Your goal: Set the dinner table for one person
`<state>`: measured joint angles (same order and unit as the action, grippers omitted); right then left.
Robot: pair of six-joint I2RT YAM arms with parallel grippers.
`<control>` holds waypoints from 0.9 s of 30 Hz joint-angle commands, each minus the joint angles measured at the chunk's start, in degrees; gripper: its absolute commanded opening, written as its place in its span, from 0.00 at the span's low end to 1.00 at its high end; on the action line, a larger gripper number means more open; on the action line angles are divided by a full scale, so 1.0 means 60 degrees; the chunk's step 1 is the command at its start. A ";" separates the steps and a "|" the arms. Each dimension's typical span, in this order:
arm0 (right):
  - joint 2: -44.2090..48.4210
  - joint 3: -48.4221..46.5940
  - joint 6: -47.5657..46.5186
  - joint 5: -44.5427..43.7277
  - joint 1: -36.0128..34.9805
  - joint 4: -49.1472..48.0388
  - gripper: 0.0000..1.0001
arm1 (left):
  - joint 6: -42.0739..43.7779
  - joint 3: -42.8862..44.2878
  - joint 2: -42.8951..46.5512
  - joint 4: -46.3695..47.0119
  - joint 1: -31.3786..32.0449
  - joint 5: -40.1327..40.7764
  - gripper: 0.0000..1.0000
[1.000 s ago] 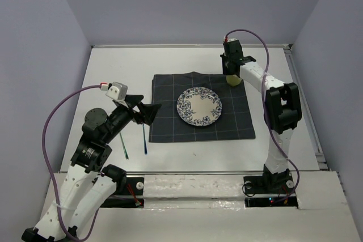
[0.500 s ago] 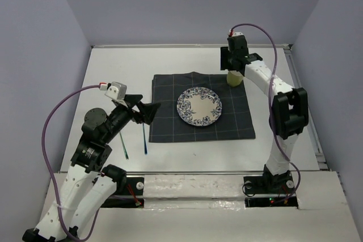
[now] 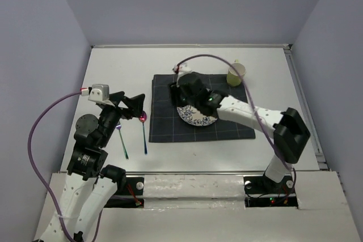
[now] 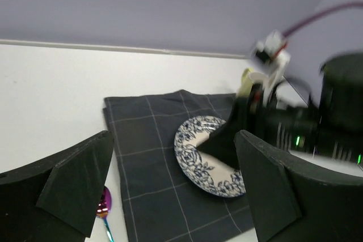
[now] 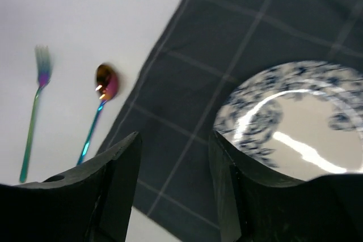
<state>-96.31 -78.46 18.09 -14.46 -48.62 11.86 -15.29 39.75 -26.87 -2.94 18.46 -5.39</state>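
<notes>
A dark plaid placemat (image 3: 170,123) lies on the white dinner table (image 3: 113,66). A blue-patterned plate (image 3: 199,118) sits on it, partly hidden by my right arm. A pale yellow-green cup (image 3: 235,74) stands at the mat's far right corner. An iridescent spoon (image 3: 143,131) and fork (image 3: 123,141) lie left of the mat. My right gripper (image 3: 177,96) is open and empty above the mat, just left of the plate (image 5: 295,117). My left gripper (image 3: 131,106) is open and empty above the spoon's bowl (image 4: 104,203).
A metal rail (image 3: 187,172) runs along the table's near edge. Lilac walls enclose the table at the back and both sides. In the right wrist view the fork (image 5: 34,114) and spoon (image 5: 101,103) lie on bare white table left of the mat (image 5: 187,83).
My right gripper has left the cup at the mat's far right corner and swung left and nearer, over the mat beside the plate. My left arm has drawn back left a little.
</notes>
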 commanded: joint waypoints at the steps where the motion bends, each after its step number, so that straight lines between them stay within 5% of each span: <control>1: -0.1025 -0.0236 0.0866 -0.0459 -0.1474 -0.1345 0.54 | -0.0030 0.0040 0.0420 0.0153 -0.0249 0.1409 0.99; 7: -0.4141 -0.2826 0.0737 -0.1309 -0.3087 -0.0469 0.52 | -0.0044 0.0055 0.0831 0.0109 -0.0528 0.2186 0.99; 21: -0.6607 -0.4808 0.0764 -0.2000 -0.3366 0.0718 0.48 | -0.0030 0.0011 0.0919 0.0182 -0.0352 0.1806 0.99; 25: -0.6945 -0.4985 0.0999 -0.2028 -0.3453 0.0836 0.30 | -0.0030 -0.0003 0.0978 0.0182 -0.0293 0.1748 0.99; 27: -0.7062 -0.5000 0.1087 -0.2218 -0.3454 0.0880 0.11 | -0.0044 -0.0003 0.0992 0.0168 -0.0249 0.1733 0.99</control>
<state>-136.16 -106.85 22.81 -26.00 -68.95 15.42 -15.53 39.75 -21.78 -4.14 16.45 5.39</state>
